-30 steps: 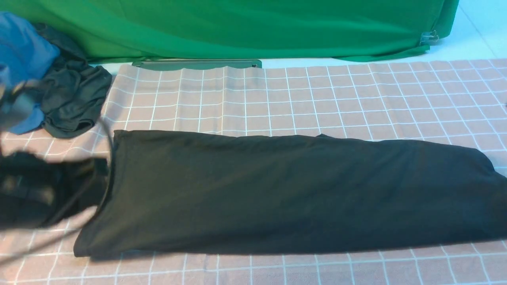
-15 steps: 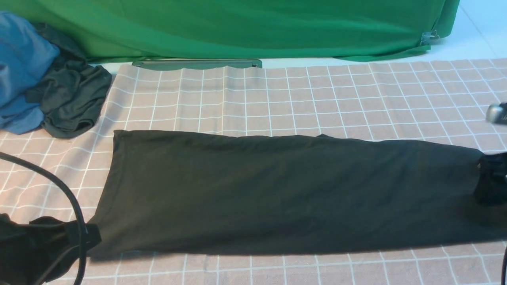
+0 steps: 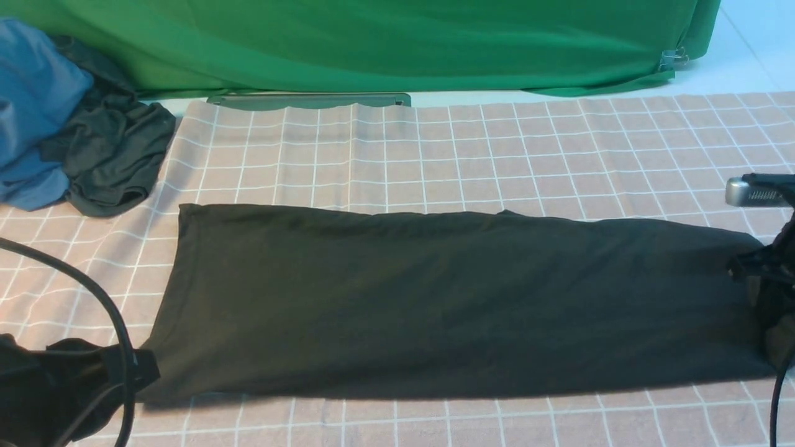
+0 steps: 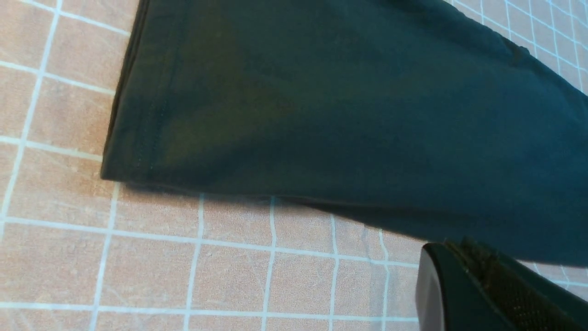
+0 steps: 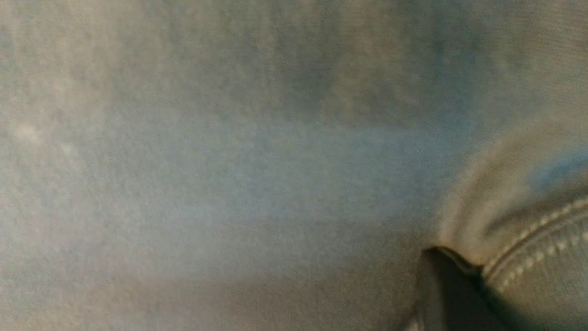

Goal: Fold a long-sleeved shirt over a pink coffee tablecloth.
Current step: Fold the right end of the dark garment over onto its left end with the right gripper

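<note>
The long-sleeved shirt (image 3: pixel 435 298) lies as a long black band across the pink coffee tablecloth (image 3: pixel 435 149); its print is hidden. My left gripper (image 3: pixel 146 372) is shut, its tip well above the shirt's near left corner. In the left wrist view the fingertips (image 4: pixel 441 250) hover above the near edge of the shirt (image 4: pixel 321 92), and no cloth is pinched. My right gripper (image 3: pixel 754 270) is at the shirt's right end, where the cloth is bunched. In the right wrist view, fabric with a stitched seam (image 5: pixel 528 248) puckers at the fingertip (image 5: pixel 441 285).
A blue garment (image 3: pixel 31 105) and a dark grey garment (image 3: pixel 112 155) are heaped at the far left. A bright green cloth (image 3: pixel 372 43) hangs along the back. A black cable (image 3: pixel 93 298) loops over the left side of the tablecloth.
My left arm moved from the shirt's left edge to its near left corner. My right gripper came in from the right and closed on the shirt's right end, which is now bunched.
</note>
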